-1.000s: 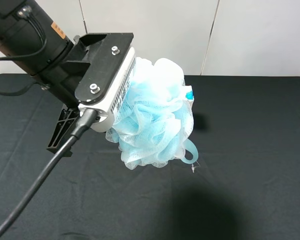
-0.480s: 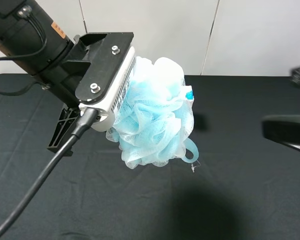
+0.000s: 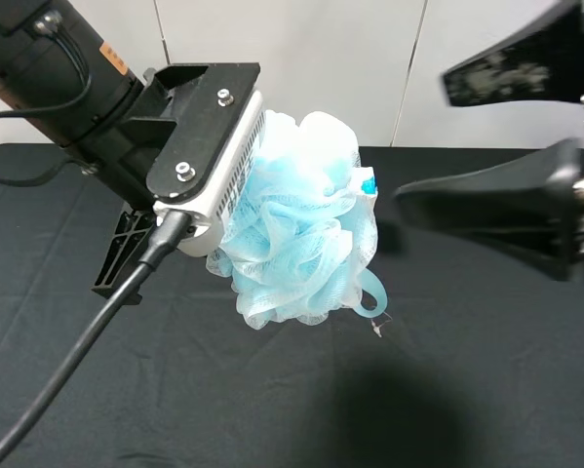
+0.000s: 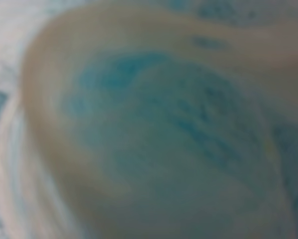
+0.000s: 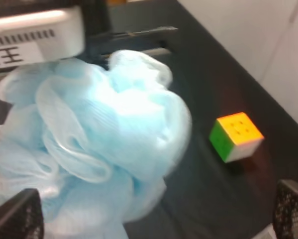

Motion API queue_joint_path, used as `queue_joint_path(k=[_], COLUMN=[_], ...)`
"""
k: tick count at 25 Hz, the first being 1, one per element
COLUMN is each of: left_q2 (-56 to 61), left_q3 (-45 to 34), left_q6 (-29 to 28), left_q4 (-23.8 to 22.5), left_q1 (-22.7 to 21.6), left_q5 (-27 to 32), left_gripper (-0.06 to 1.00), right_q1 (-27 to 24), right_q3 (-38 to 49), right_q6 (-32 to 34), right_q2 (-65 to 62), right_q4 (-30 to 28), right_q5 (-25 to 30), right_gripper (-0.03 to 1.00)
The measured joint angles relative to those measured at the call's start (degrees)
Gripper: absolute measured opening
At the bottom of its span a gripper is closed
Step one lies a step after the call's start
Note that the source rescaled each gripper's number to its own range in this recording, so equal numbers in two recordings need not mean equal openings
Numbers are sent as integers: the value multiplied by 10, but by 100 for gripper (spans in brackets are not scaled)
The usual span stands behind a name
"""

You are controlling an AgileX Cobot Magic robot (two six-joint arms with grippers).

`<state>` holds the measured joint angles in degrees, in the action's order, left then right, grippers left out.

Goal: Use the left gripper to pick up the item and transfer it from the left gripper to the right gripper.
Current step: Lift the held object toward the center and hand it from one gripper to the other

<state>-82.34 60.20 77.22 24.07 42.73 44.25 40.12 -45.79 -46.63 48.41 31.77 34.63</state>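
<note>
Blue mesh up in the air: the pouf (image 3: 301,224) hangs clear of the table (image 3: 486,390), right against the left gripper (image 3: 199,146). So the pick-up looks done. Its fingers are buried in the ruffles and can't be seen, but with the pouf aloft they must be pinching it. The right gripper (image 3: 428,136) sits just beside the pouf, fingers spread wide, one high and one low, touching nothing. The handover is left: close on it, then the left lets go. The pouf looks fluffy and pale, white on top, with its loop (image 3: 369,292) dangling below. A cube (image 5: 236,135) lies on the table.
</note>
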Motion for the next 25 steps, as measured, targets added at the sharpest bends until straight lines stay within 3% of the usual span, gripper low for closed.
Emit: queue_joint_path(k=[6, 11, 25], left_q2=[0, 0, 0], left_q3=[0, 0, 0], left_q6=[0, 0, 0], left_q4=[0, 0, -12], left_q1=[0, 0, 0], left_q5=[0, 0, -5], left_gripper=[2, 2, 2], right_q1=[65, 99, 100], right_q3=[0, 0, -2], right_q6=[-43, -52, -72], right_q2=[45, 71, 175], right_q4=[1, 1, 4], right_q5=[-51, -62, -131], right_gripper=[100, 100, 100])
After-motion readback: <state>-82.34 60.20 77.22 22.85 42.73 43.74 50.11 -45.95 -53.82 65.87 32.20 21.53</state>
